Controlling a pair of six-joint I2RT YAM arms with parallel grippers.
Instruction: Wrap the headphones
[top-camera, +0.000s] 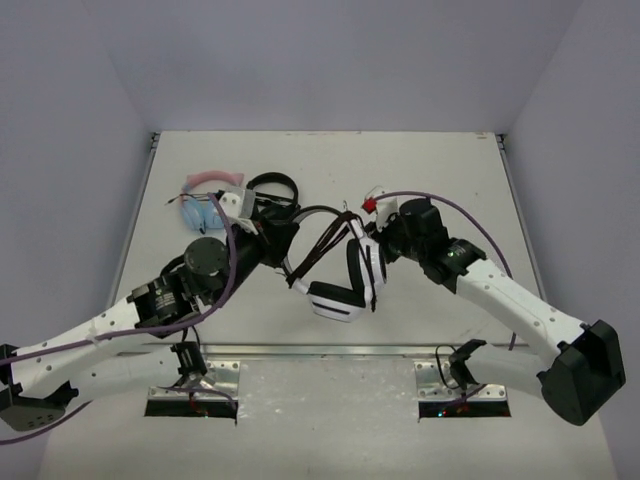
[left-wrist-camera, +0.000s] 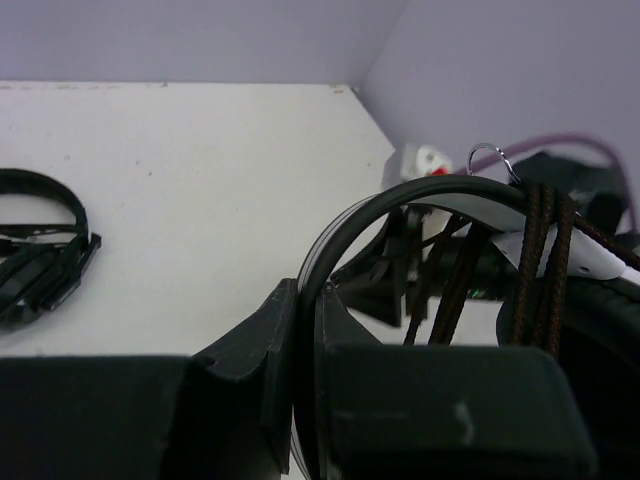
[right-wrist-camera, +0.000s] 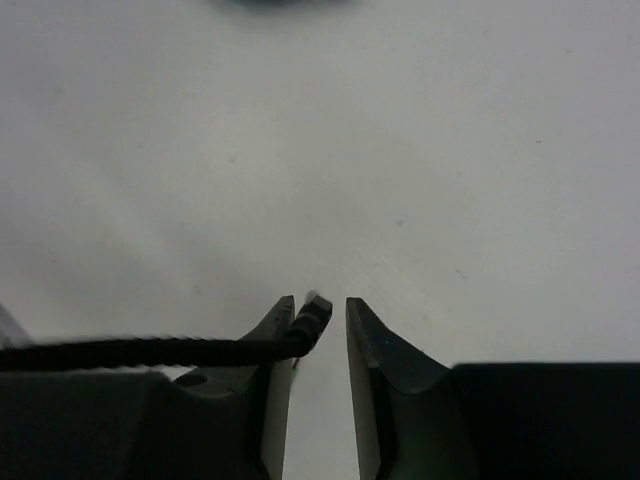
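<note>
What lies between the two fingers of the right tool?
The plug end of the black cable, unclamped; the right wrist view shows it.

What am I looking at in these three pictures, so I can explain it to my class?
Two robot arms are bolted at the near edge of a table. One picture looks down from above; the other two come from a camera on each wrist. On the table lie a pink-and-blue pair of headphones and an all-black pair. The left gripper is clamped on the headband of the white headphones, whose black cable is looped over the band. The right gripper is open, with the cable's end between its fingers.
</note>
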